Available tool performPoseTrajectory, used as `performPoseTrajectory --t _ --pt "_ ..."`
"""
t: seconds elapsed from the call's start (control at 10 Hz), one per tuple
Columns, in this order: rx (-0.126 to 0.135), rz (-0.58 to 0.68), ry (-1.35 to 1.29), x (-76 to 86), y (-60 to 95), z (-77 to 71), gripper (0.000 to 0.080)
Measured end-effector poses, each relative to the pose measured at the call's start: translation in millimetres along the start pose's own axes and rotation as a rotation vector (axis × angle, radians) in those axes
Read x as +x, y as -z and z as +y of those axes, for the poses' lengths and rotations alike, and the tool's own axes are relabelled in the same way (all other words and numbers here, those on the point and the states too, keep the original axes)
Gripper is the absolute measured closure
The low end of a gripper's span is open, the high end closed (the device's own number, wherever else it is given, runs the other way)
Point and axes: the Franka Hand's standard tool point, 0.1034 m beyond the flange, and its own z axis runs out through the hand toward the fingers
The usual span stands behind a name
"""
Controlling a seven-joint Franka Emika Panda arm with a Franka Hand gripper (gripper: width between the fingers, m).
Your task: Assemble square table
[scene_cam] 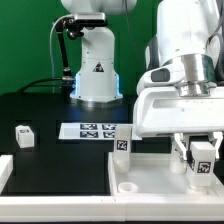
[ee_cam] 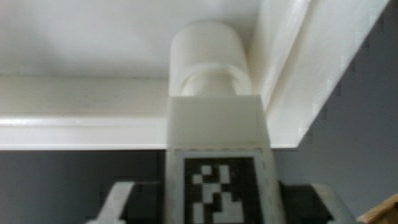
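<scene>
Exterior view: my gripper [scene_cam: 203, 162] fills the exterior view's right. Its jaws are narrowed onto a white leg [scene_cam: 204, 150], and the leg's black-white tag faces the camera. The leg hangs upright, long axis vertical, over the square tabletop [scene_cam: 150, 186]. The tabletop lies flat on the black table [scene_cam: 45, 105], and the leg is toward its right side. I judge the coming move is to open the jaws and release the leg. The frame edge cuts off the tabletop's right side, and the leg's lower end shows below the tag, but I cannot tell whether it touches. A loose leg block [scene_cam: 22, 135] sits well apart toward the exterior view's left. The marker board [scene_cam: 93, 130] lies between the two.

Wrist view: the held leg [ee_cam: 214, 120] runs away from the lens with its tag nearest. Its rounded tip points into an inside corner of the tabletop's raised rim [ee_cam: 71, 135]. A dark finger [ee_cam: 121, 205] shows on each side of the tag. The picture is blurred, so I cannot make out whether the tip is seated.
</scene>
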Motion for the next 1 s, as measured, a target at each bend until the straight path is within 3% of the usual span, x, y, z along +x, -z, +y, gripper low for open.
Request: performPoseTrajectory --t 0.4,0.5,0.6,0.7,0.8,1.0 --pt "0.000 0.001 0.000 -0.1 0.3 0.1 0.0512" --pt "0.000 0.000 0.000 -0.5 0.1 0.1 0.0416" --pt "0.000 0.000 0.000 -0.5 0.1 0.1 0.0416" --pt "0.000 0.000 0.000 -0.5 0.1 0.1 0.0250" --pt "0.000 0.000 0.000 -0.5 0.1 0.1 0.0172" --pt "0.000 0.000 0.000 -0.5 0.1 0.2 0.0156"
